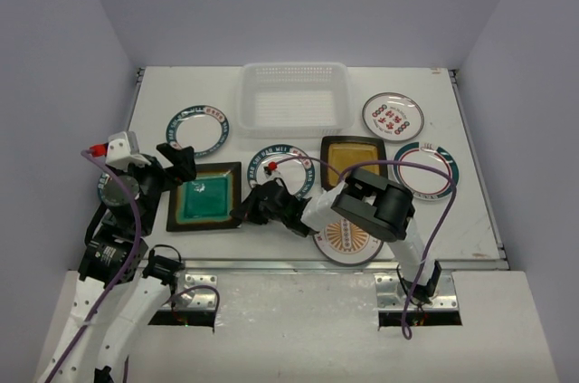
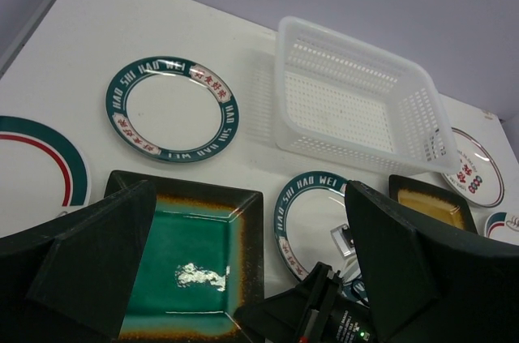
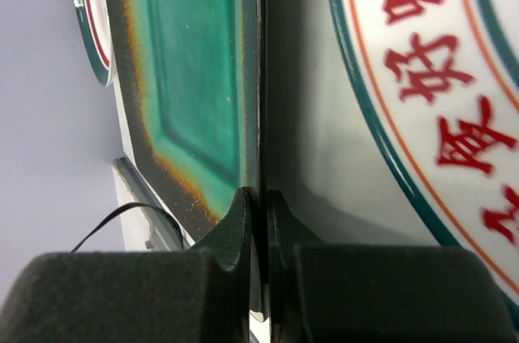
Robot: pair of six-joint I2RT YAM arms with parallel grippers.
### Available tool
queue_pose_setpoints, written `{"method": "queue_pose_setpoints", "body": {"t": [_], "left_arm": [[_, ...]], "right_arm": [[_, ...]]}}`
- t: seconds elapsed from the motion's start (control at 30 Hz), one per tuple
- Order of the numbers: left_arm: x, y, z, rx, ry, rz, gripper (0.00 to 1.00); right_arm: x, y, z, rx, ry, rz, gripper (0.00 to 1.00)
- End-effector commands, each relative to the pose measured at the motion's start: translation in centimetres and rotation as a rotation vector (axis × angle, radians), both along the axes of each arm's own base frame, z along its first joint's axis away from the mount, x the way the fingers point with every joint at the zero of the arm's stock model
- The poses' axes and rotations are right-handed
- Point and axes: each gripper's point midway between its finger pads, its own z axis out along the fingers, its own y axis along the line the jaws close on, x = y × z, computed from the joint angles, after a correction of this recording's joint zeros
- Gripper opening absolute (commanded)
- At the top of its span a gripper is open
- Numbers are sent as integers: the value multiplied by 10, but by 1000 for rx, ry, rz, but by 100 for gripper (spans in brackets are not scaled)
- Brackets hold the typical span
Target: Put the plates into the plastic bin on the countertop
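Right fingers pinch the dark, amber-edged rim of the glossy teal square plate; left fingers stand wide open.

A robot lab booth: plain grey walls enclose one white countertop.

Left pincer spread wide; right pincer pinched.

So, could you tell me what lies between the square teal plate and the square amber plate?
A round white plate with a teal lettered rim, partly under the right claw; the top external view shows it best.
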Motion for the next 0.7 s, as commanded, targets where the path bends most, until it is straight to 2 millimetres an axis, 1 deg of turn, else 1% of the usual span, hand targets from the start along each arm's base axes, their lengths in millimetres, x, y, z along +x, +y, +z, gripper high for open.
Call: {"method": "queue_pose_setpoints", "body": {"t": [0.0,0.13,0.17,0.3,0.47,0.67], "left_arm": [[1,-5,7,-15,-33,-20,100],[0,-3,7,-15,-34,-13,100],[0,-3,8,-15,-36,-13,100],[-1,-3,9,-18,-41,-11,100],[-2,-1,10,-19,-45,-2,100],[-5,3,13,-24,-59,15,100]], "right_arm": [[-5,-23,2,-84,-20,-4,0],[-7,-19,52,14,-85,21,0],[-8,-20,58,25,-95,25,0],[-10,-18,102,95,-162,53,0],[-6,-25,131,121,-226,36,0],[1,-29,157,176,-245,38,0]]}}
